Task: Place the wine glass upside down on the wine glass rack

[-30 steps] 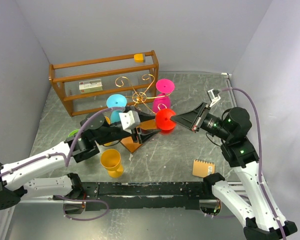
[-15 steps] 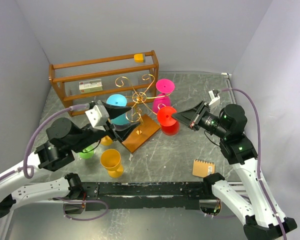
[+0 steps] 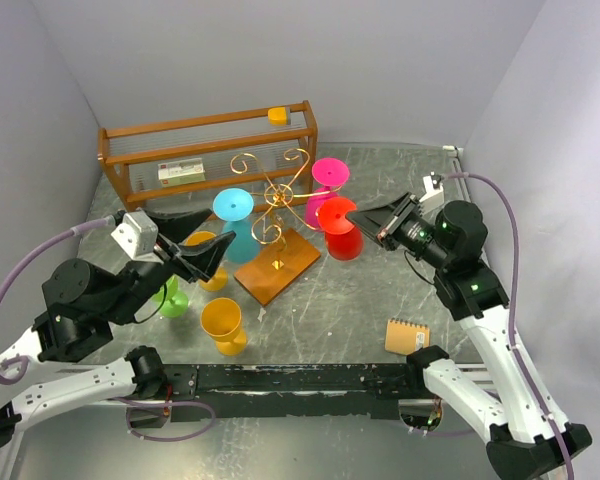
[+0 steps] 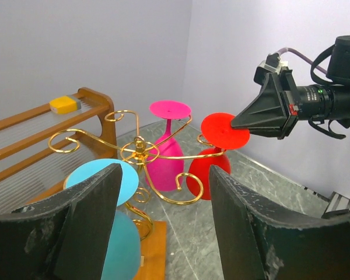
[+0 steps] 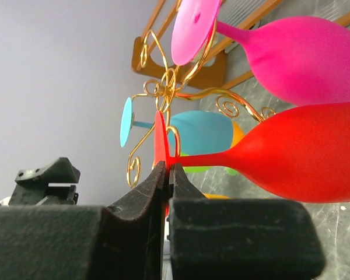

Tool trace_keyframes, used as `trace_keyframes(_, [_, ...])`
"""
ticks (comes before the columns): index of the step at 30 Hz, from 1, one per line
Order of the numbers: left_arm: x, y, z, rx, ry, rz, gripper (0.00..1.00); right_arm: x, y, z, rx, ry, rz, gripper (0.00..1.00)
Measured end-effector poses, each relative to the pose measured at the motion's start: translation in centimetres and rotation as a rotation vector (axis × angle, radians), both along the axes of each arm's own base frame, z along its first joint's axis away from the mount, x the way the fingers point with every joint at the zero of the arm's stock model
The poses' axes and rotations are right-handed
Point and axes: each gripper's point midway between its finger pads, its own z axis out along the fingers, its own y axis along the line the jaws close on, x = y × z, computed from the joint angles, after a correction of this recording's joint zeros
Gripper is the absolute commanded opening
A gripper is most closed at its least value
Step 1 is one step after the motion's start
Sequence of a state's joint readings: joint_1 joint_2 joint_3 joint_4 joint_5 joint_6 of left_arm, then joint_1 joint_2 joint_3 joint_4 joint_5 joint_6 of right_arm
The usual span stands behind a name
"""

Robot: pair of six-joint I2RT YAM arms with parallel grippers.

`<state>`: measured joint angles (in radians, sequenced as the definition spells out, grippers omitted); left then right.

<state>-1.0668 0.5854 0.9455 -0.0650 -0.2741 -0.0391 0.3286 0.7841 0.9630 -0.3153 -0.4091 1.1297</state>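
1. Your right gripper (image 5: 166, 169) is clamped on the edge of the red wine glass's foot. The glass hangs foot up and bowl down at the right side of the gold wire rack (image 3: 270, 200), just beside the pink glass (image 3: 325, 195).
2. Your left gripper (image 3: 218, 238) stands apart and holds nothing.
3. A second ago that left gripper was up beside the red glass, above the rack's wooden base; it has since pulled back to the left and spread wider. Meanwhile the red wine glass has barely moved, held beside a scroll arm. The hooking now looks to rest on your right arm alone. You cannot tell yet whether the stem sits in the curl.
4. Count: one rack, one wooden shelf (image 3: 205, 125), one notebook (image 3: 407, 337). There appear to be six glasses: red, pink, the cyan glass (image 3: 235, 215), the green glass (image 3: 172, 300), the yellow glass (image 3: 223, 325) and a half-hidden second yellow glass (image 3: 212, 275).
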Motion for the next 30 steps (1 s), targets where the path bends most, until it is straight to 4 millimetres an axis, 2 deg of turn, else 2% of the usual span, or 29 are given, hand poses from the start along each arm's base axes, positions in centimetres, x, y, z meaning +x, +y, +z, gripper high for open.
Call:
trace_keyframes(7, [0.2, 0.7, -0.9, -0.018, 0.033, 0.028, 0.70, 1.5, 0.6, 0.0, 0.050, 0.031, -0.009, 0.00])
trace_keyframes(15, [0.1, 1.4, -0.6, -0.048, 0.044, 0.046, 0.70, 2.7, 1.6, -0.3, 0.111, 0.069, 0.011, 0.00])
trace_keyframes(30, [0.4, 1.8, -0.7, -0.052, 0.054, 0.069, 0.70, 3.0, 2.5, 0.0, 0.150, 0.075, 0.063, 0.00])
